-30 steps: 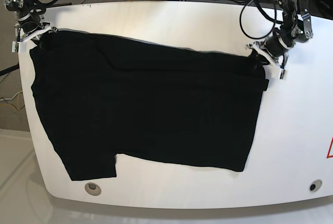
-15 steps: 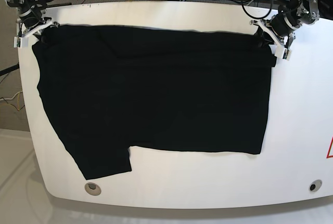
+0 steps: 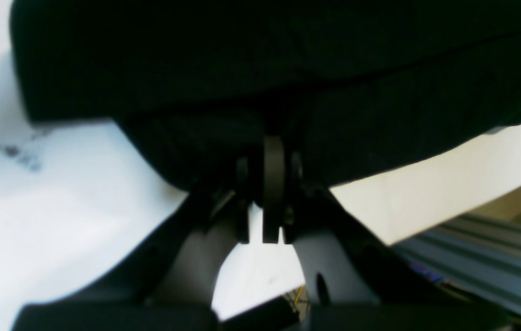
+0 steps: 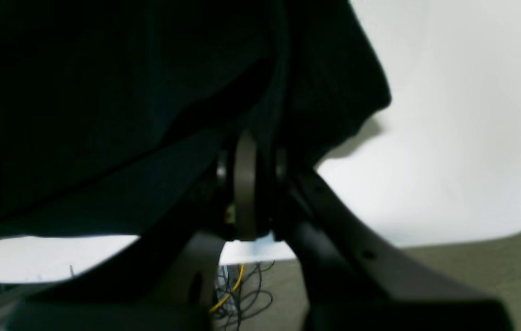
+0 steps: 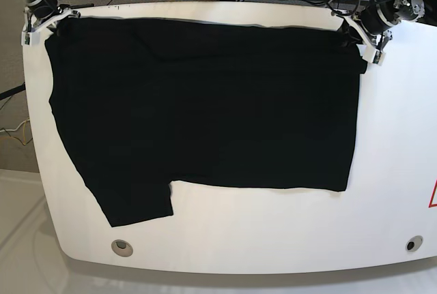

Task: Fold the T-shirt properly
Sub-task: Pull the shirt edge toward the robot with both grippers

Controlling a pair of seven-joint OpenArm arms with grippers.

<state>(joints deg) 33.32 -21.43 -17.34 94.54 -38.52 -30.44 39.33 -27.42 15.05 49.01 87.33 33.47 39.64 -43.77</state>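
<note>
a: we pinch the t-shirt (image 5: pixel 205 110), spread flat on the white table (image 5: pixel 396 144), by its far corners: left gripper (image 5: pixel 355 35), right gripper (image 5: pixel 49 22).

b: spreading step, we judge; next we set it down and begin folding.

The T-shirt (image 5: pixel 205 103) is plain black and lies spread flat on the white surface (image 5: pixel 273 239), reaching its far edge. One short sleeve points toward the near left. Its two far corners look slightly lifted.

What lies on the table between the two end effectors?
In the base view, only the T-shirt, stretched from the right end effector to the left end effector along the table's far edge.
</note>
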